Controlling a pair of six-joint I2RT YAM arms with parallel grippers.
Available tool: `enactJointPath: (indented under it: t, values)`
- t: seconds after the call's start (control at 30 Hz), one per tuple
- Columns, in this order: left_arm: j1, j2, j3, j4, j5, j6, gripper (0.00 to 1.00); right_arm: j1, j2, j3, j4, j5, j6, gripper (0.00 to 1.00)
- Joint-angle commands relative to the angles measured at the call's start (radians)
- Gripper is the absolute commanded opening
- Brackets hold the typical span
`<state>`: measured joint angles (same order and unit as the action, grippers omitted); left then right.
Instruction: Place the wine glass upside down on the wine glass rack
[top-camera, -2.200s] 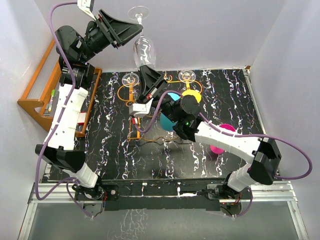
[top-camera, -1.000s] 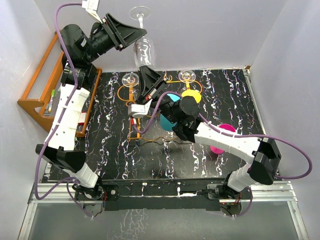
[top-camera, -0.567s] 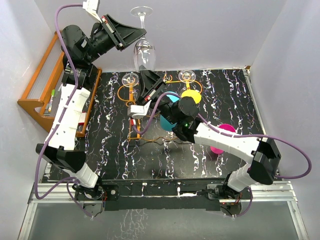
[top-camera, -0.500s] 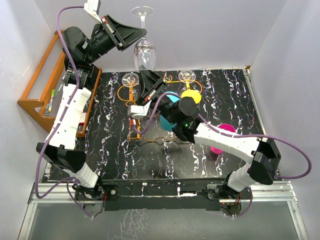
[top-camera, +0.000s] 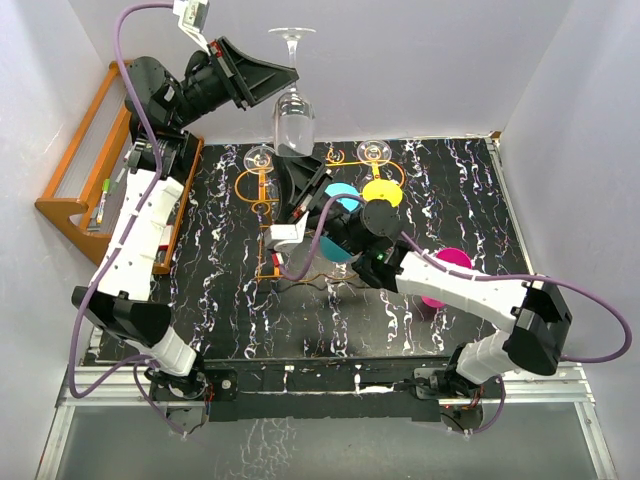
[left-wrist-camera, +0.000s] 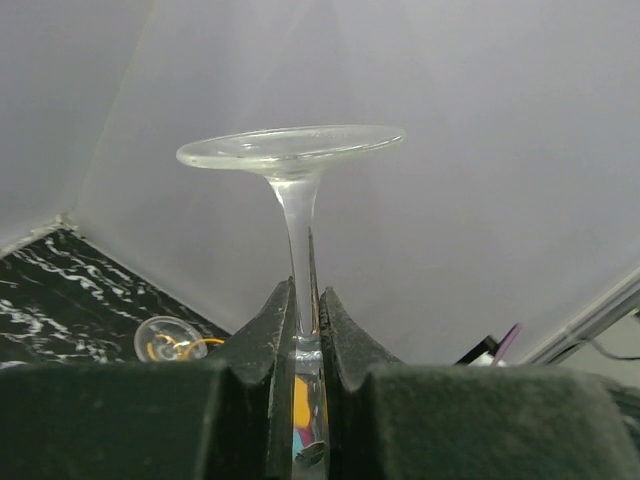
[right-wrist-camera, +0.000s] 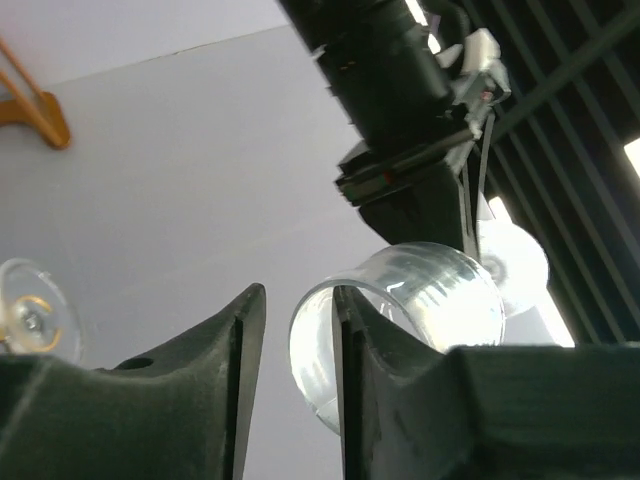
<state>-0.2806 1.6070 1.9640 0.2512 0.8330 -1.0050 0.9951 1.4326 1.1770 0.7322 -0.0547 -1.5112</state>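
We see the left gripper (left-wrist-camera: 305, 300) clenched on the stem of the clear wine glass (left-wrist-camera: 298, 200). The glass hangs base-up, high above the thin orange wire rack (top-camera: 262, 200). Its arm rises tall from the left of the black marbled table (top-camera: 470, 190). The right gripper (right-wrist-camera: 298, 290) points up just under the bowl, jaws parted. We cannot tell whether a finger touches the rim. That arm hides the rack's middle.

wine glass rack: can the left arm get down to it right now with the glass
Probably not yet. The left hand grips the wine glass by its stem, bowl down, but the right hand sits open just under the bowl, over the wine glass rack. It likely has to clear first.
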Motion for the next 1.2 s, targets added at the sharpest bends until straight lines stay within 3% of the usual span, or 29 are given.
enactJointPath:
  t: [0.0,0.1,0.2,0.23,0.27,0.3,0.53,0.67,0.8,0.93,1.03,1.17]
  values:
    - [-0.006,-0.063,0.033,-0.073,0.022,0.301,0.0,0.014,-0.068,-0.007,-0.003,-0.109,0.056,0.39]
    - [-0.001,-0.059,0.05,-0.085,-0.003,0.339,0.0,0.014,-0.086,-0.01,-0.054,-0.122,0.073,0.45]
    - [0.002,-0.046,0.08,-0.079,-0.022,0.337,0.0,0.014,-0.094,-0.021,-0.058,-0.119,0.074,0.61]
    - [0.005,-0.041,0.092,-0.081,-0.028,0.343,0.0,0.015,-0.098,-0.025,-0.058,-0.118,0.075,0.72]
    - [0.009,-0.039,0.107,-0.088,-0.035,0.354,0.0,0.014,-0.104,-0.029,-0.059,-0.118,0.077,0.94]
    - [0.012,-0.034,0.121,-0.101,-0.042,0.372,0.0,0.014,-0.112,-0.036,-0.059,-0.12,0.078,0.98]
    - [0.024,-0.091,0.135,-0.2,-0.069,0.523,0.0,0.015,-0.202,-0.078,-0.137,-0.152,0.152,0.99]
    - [0.023,-0.2,0.008,-0.223,-0.058,0.574,0.0,0.015,-0.306,-0.09,-0.268,-0.222,0.345,0.99]
    - [0.028,-0.383,-0.194,-0.185,-0.054,0.608,0.0,0.015,-0.392,-0.11,-0.284,-0.223,0.572,0.98]
    - [0.034,-0.541,-0.37,-0.172,-0.054,0.591,0.0,0.015,-0.443,-0.079,-0.334,-0.091,0.816,0.98]
    - [0.036,-0.653,-0.461,-0.183,-0.069,0.565,0.0,0.015,-0.453,-0.021,-0.402,0.106,1.07,0.98]
    - [0.034,-0.807,-0.664,-0.118,-0.107,0.496,0.0,0.016,-0.441,0.092,-0.59,0.25,1.207,0.98]
